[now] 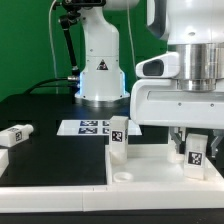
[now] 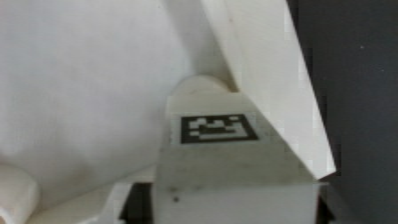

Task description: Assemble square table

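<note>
Gripping a white tagged leg post [image 1: 197, 155] [image 2: 221, 160] between narrowed jaws, over the square panel [image 1: 150, 170] lying at the table's [image 1: 50, 150] front edge. Standing upright on the panel: another leg post [image 1: 119, 137]. Lying near the table's edge: a third leg [image 1: 14, 134].

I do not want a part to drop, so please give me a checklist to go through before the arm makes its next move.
1. Jaws closed on the held leg: ok.
2. Held leg upright at a corner of the table top: ok.
3. Held leg seated in its corner hole: cannot tell.
4. Second leg standing upright on the table top: ok.
5. Third leg lying apart from the arm: ok.
</note>
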Action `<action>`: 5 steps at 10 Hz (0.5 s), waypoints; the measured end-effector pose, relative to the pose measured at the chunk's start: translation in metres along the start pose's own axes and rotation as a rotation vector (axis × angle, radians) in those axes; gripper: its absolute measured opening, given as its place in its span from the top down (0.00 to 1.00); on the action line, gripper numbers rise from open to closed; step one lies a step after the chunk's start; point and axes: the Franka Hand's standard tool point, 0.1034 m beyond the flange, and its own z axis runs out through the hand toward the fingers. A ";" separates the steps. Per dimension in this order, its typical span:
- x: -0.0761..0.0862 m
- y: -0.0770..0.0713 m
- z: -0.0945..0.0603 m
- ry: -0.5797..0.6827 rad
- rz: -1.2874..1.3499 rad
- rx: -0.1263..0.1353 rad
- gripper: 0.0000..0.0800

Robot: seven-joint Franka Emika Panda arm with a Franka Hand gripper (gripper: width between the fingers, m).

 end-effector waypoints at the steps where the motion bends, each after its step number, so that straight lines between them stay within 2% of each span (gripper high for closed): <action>1: 0.000 0.001 0.000 0.004 0.153 -0.006 0.64; 3: -0.004 0.000 -0.001 0.017 0.587 -0.033 0.64; 5: -0.002 0.005 0.001 -0.006 0.948 0.010 0.64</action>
